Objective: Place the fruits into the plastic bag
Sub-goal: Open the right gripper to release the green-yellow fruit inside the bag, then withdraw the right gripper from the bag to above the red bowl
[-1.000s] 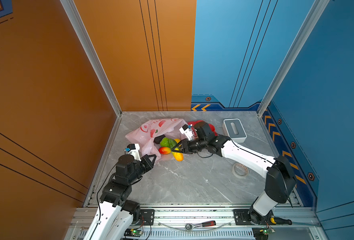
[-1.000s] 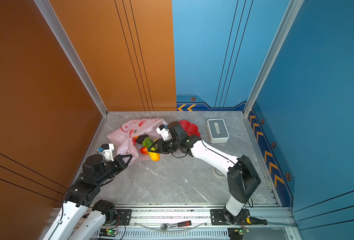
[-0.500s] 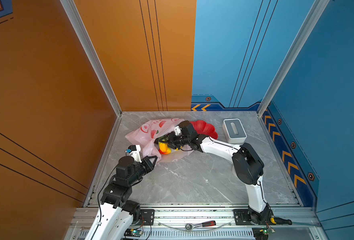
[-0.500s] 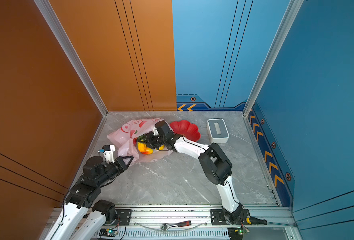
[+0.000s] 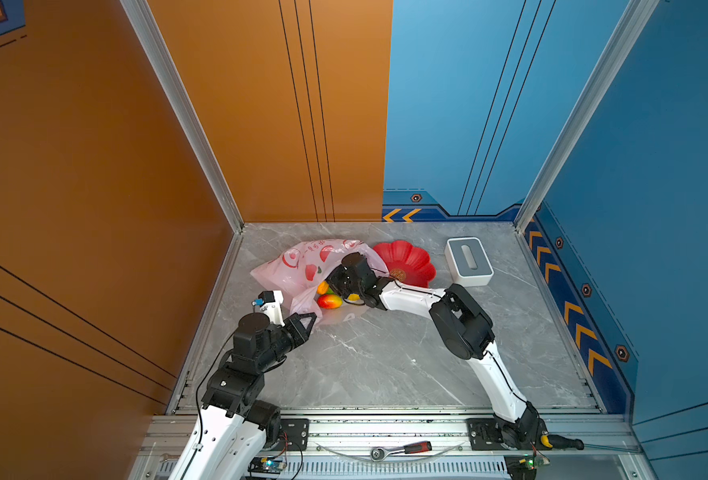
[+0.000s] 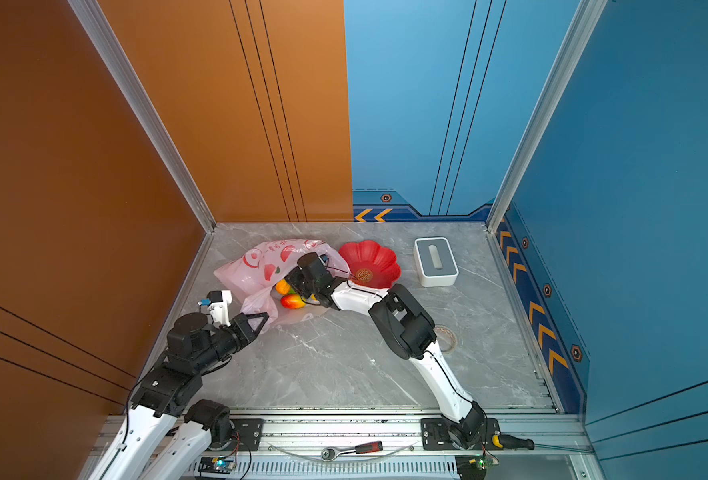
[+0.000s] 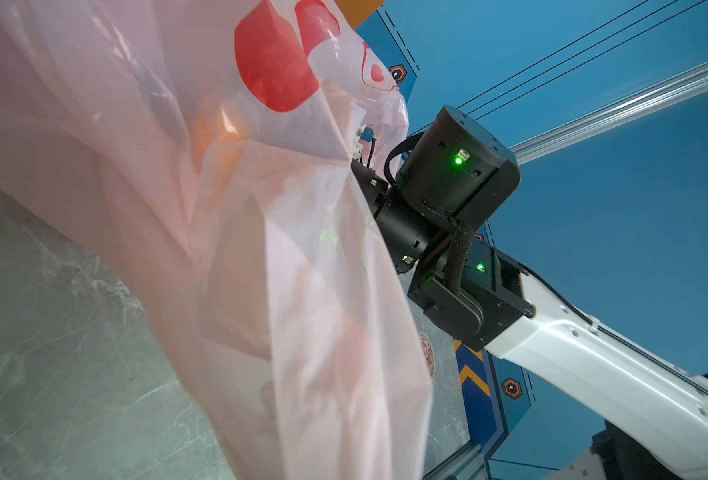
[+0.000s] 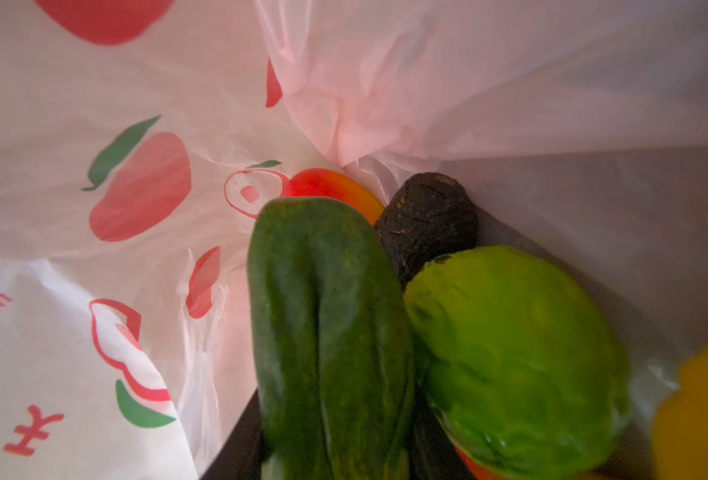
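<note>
The pale pink plastic bag (image 5: 298,266) (image 6: 261,266) lies at the back left, its mouth facing the front. My left gripper (image 5: 308,318) (image 6: 263,318) is shut on the bag's front edge and holds it up; the film (image 7: 302,291) hides its fingers in the left wrist view. My right gripper (image 8: 331,436) reaches inside the bag, shut on a dark green ridged fruit (image 8: 327,311). Beside it lie a bright green fruit (image 8: 518,353), a dark avocado (image 8: 427,220) and a red-orange mango (image 8: 331,189). Another mango (image 5: 329,301) (image 6: 293,301) shows at the mouth.
A red scalloped dish (image 5: 410,262) sits just right of the bag, behind my right forearm. A white-grey tissue box (image 5: 468,262) stands at the back right. A tape roll (image 6: 446,336) lies behind my right elbow. The orange wall runs close along the left.
My right gripper has moved left and down into the bag's mouth, carrying the green fruit. My left gripper has stayed put, holding the bag.
</note>
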